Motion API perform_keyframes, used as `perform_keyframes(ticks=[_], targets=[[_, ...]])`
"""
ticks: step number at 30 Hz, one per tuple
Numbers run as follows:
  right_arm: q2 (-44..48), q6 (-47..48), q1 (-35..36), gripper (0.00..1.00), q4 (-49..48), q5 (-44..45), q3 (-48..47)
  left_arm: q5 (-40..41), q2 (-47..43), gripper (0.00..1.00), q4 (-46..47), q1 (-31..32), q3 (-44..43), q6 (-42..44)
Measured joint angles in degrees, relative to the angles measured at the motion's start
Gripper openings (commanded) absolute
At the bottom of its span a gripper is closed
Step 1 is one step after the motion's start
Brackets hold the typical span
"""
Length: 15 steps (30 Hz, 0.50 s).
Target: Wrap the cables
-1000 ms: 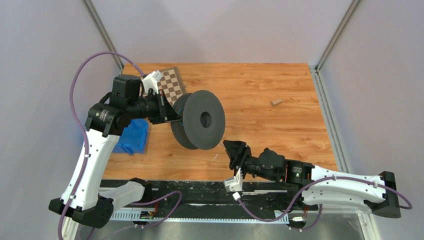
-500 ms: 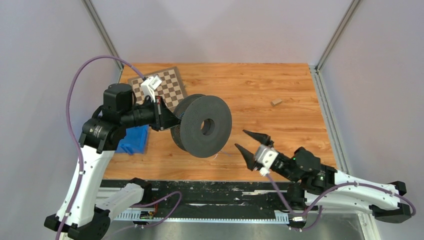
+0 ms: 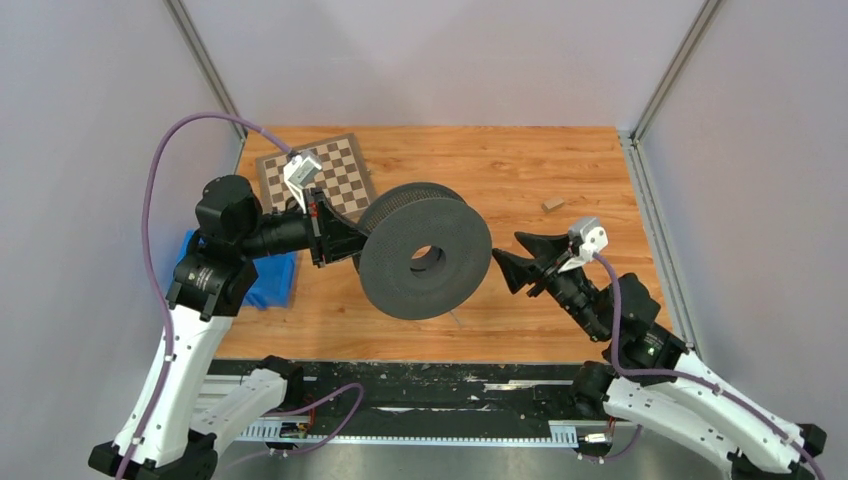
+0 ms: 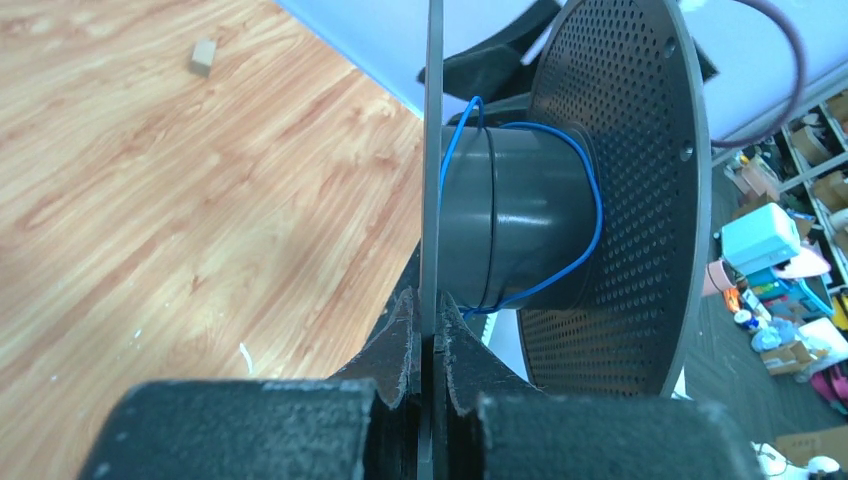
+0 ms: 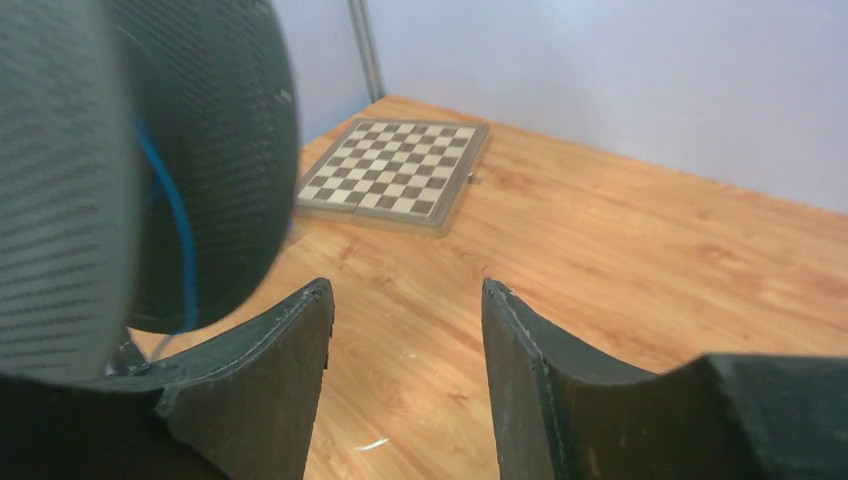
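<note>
A dark grey two-disc spool (image 3: 425,262) hangs above the wooden table, its flat face turned up toward the top camera. My left gripper (image 3: 352,240) is shut on the rim of one disc (image 4: 432,150). A thin blue cable (image 4: 585,215) lies in loose loops round the spool's grey core, between the discs. It also shows in the right wrist view (image 5: 182,240), blurred, between the discs. My right gripper (image 3: 513,254) is open and empty, just right of the spool, fingers pointing left toward it.
A small chessboard (image 3: 318,175) lies at the back left of the table. A blue plastic bin (image 3: 268,280) lies under the left arm. A small tan block (image 3: 553,204) sits at the back right. White scraps (image 5: 372,443) lie on the wood.
The left arm has swung the spool rightward and tilted its face up. The right arm has turned and moved from the front edge up to the spool's right side, jaws staying open.
</note>
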<state>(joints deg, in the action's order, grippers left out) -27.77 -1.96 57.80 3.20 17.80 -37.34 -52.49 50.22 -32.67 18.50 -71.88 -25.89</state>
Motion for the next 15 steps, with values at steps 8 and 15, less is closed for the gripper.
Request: perform_keyframes(ticks=[8, 15], targets=[[-1.62, -14.56, -22.73, 0.62, -4.81, -33.38, 4.59, -1.27, -3.78, 0.0, 5.68, -0.02, 0.72, -1.55], [-4.46, -26.93, -24.3, 0.63, -21.64, -55.15, 11.04, -2.4, -5.2, 0.0, 9.7, -0.02, 1.86, -3.69]])
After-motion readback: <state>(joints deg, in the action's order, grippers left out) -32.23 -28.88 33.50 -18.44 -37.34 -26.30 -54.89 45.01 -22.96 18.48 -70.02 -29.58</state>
